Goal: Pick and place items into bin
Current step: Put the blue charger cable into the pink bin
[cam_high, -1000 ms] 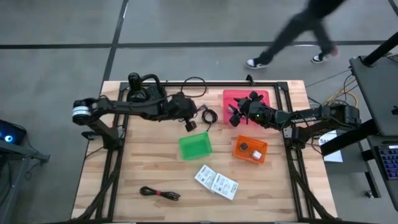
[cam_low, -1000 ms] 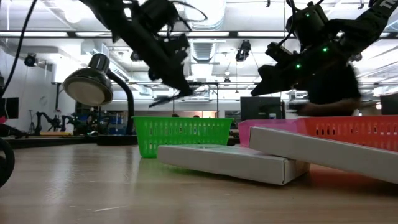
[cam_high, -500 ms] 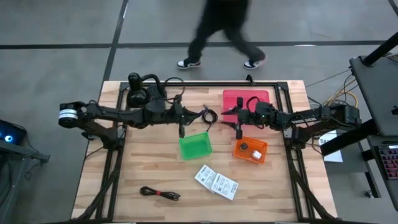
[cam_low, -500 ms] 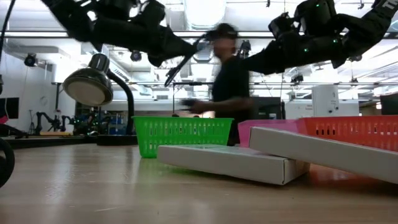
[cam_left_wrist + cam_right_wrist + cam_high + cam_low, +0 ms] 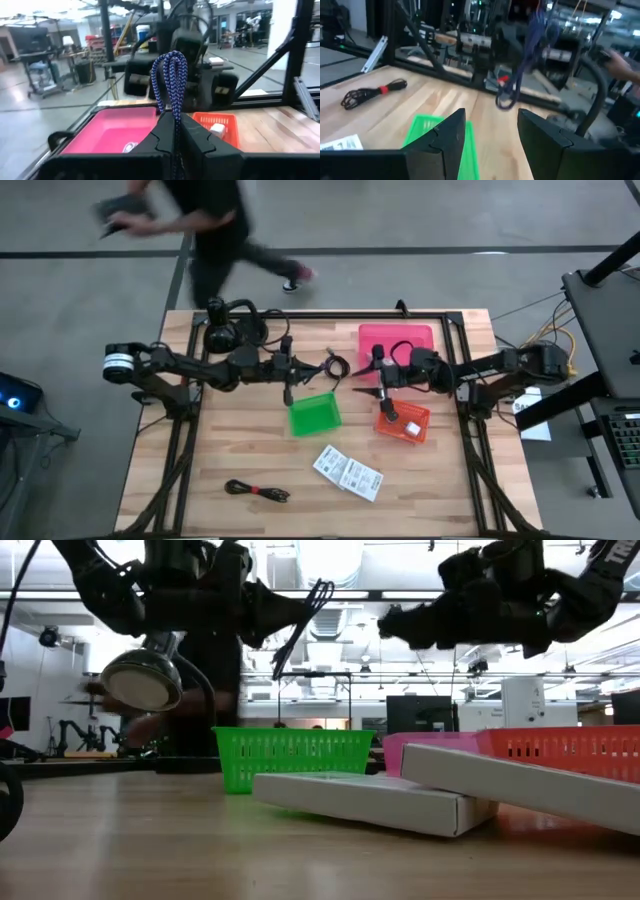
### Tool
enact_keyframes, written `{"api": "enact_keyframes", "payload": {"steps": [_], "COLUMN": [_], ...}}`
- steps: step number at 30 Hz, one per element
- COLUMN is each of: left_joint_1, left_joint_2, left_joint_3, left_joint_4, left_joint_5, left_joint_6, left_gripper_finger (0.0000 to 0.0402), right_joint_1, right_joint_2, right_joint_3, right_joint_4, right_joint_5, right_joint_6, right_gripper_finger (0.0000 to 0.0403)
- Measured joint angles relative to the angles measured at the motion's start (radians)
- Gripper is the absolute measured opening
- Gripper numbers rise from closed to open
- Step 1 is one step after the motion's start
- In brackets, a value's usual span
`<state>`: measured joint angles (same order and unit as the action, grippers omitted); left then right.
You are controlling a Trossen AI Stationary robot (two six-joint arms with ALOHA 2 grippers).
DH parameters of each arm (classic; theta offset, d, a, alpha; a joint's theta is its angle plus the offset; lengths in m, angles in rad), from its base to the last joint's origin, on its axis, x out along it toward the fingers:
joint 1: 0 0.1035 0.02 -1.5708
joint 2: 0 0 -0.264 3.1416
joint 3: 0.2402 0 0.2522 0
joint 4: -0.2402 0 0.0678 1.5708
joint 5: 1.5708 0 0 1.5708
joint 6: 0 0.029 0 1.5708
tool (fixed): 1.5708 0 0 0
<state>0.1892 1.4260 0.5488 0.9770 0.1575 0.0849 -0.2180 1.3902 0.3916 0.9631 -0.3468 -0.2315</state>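
Note:
My left gripper (image 5: pixel 305 368) (image 5: pixel 175 127) hovers high above the table, between the desk lamp and the pink bin, and is shut on a purple braided cable (image 5: pixel 172 67) (image 5: pixel 308 622). My right gripper (image 5: pixel 377 386) (image 5: pixel 489 134) is open and empty. It hangs in the air near the orange bin (image 5: pixel 403 421), pointing toward the green bin (image 5: pixel 313 414) (image 5: pixel 426 133). A black-red cable (image 5: pixel 257 490) (image 5: pixel 369 93) and white flat packets (image 5: pixel 347 472) lie flat on the wood near the table's near edge. My left gripper pinches the purple cable between its two shut fingers (image 5: pixel 161 131), which point about level toward the table's right. Several strands are bunched together, and the looped end (image 5: pixel 173 59) stands up past the fingertips. The cable is lifted clear, its other strands hanging below (image 5: pixel 285 665).
Pink bin (image 5: pixel 397 340) (image 5: pixel 117 132) sits at the far right and holds a small piece. Orange bin holds small pieces (image 5: pixel 216 129). A black desk lamp stands at the far left. A black frame runs round the table. A person walks past beyond the far edge.
My left gripper has risen with the purple cable, which now hangs higher above the green bin. My right gripper has moved from over the pink bin toward the near edge, next to the orange bin. A person has crossed behind the table from right to left.

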Motion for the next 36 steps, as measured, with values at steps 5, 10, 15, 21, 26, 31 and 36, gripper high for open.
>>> {"api": "enact_keyframes", "payload": {"steps": [5, 10, 15, 21, 26, 31, 36], "left_joint_1": [-0.001, -0.001, -0.002, -0.003, -0.007, -0.014, -0.014], "left_joint_2": [0.025, 0.044, 0.067, 0.091, 0.109, 0.134, 0.179], "left_joint_3": [0.018, 0.035, 0.051, 0.065, 0.066, 0.067, 0.079], "left_joint_4": [0.015, 0.01, 0.009, 0.026, 0.076, 0.107, 0.208], "left_joint_5": [0.021, 0.022, 0.035, 0.087, 0.104, 0.105, 0.104], "left_joint_6": [0.004, 0.005, 0.011, 0.011, 0.038, 0.062, 0.076], "left_gripper_finger": [0.0, 0.0, 0.0, 0.0, 0.0, 0.0, 0.0], "right_joint_1": [-0.007, -0.009, -0.009, -0.015, -0.016, -0.016, -0.016], "right_joint_2": [0.085, 0.146, 0.222, 0.295, 0.333, 0.337, 0.337], "right_joint_3": [0.023, 0.086, 0.165, 0.257, 0.291, 0.296, 0.301], "right_joint_4": [0.013, 0.022, 0.021, 0.021, 0.02, 0.021, 0.021], "right_joint_5": [0.005, 0.006, 0.007, 0.01, 0.011, 0.011, 0.011], "right_joint_6": [-0.007, -0.004, 0.018, 0.078, 0.1, 0.101, 0.102], "right_gripper_finger": [0.0167, 0.0191, 0.0228, 0.0249, 0.025, 0.025, 0.0251]}}
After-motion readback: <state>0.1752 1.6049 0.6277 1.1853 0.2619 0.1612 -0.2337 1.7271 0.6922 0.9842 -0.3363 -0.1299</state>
